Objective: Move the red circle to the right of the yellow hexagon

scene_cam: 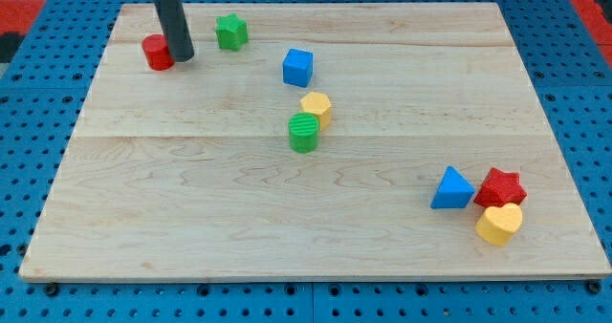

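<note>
The red circle lies near the board's top left. My tip stands right against its right side, touching it. The yellow hexagon sits near the board's middle, far to the right of and below the red circle. A green cylinder touches the hexagon's lower left.
A green star lies at the top, right of my tip. A blue cube sits above the hexagon. A blue triangle, a red star and a yellow heart cluster at the lower right. The wooden board lies on a blue pegboard.
</note>
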